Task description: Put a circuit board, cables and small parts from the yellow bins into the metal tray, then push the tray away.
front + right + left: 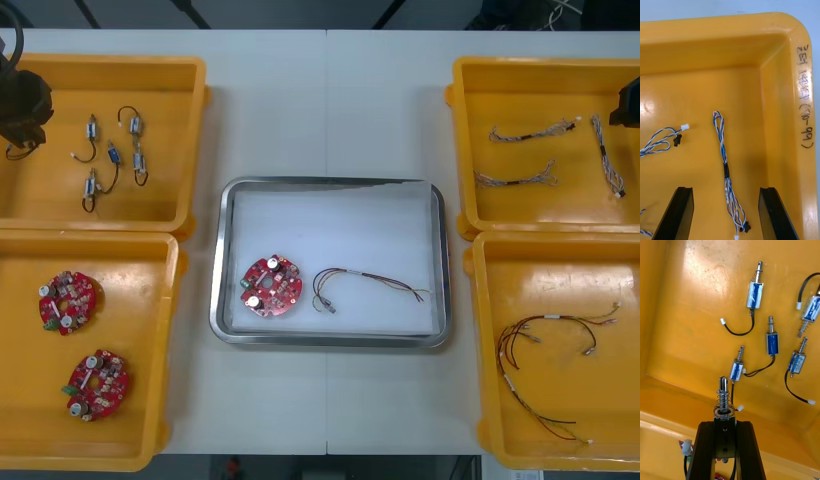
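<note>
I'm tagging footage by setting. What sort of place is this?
Likely an electronics kitting bench: yellow bins of sorted circuit boards, cables and small metal parts flank a metal tray; left gripper holds a part above its bin, right gripper open above cables.

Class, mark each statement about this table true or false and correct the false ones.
1. The metal tray holds one circuit board. True.
2. The left gripper is open and empty. False: it is shut on a small metal part.
3. The right gripper is open above a blue and white cable. True.
4. The tray holds no cable. False: a red and yellow cable lies in it, apart from the board.
</note>
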Available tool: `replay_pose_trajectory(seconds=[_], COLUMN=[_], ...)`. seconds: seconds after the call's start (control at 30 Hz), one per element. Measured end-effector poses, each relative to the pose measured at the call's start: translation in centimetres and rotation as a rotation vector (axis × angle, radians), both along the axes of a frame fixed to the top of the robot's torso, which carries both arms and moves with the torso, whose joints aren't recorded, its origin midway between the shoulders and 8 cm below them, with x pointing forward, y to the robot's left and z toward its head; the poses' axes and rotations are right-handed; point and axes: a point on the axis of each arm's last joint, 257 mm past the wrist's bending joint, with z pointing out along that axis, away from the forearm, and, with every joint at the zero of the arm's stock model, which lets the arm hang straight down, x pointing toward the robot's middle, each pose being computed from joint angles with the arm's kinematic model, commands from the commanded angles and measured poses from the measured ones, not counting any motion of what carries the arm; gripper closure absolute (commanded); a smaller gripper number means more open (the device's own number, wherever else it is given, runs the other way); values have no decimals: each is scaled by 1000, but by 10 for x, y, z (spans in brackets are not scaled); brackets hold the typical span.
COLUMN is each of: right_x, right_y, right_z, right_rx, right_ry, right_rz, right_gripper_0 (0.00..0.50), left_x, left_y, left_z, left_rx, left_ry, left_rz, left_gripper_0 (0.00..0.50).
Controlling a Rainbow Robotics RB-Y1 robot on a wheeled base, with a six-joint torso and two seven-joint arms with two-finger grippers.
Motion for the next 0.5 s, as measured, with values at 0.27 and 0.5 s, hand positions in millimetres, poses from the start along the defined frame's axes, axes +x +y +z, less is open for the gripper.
replay_pose_trajectory(seconds=[0.27,0.5], right_x=[11,16], right_y=[-1,-5], right_z=[-10,-22], right_rx=[16,28], right_ry=[-47,-71], right_rz=[-15,-27], right_gripper_0=[0,0], left_x=[-9,3], left_y=[-20,-70], left_z=[16,22], left_rx=[-47,-89], left_ry=[23,-15], left_rz=[-8,-81], left_gripper_0=[500,500])
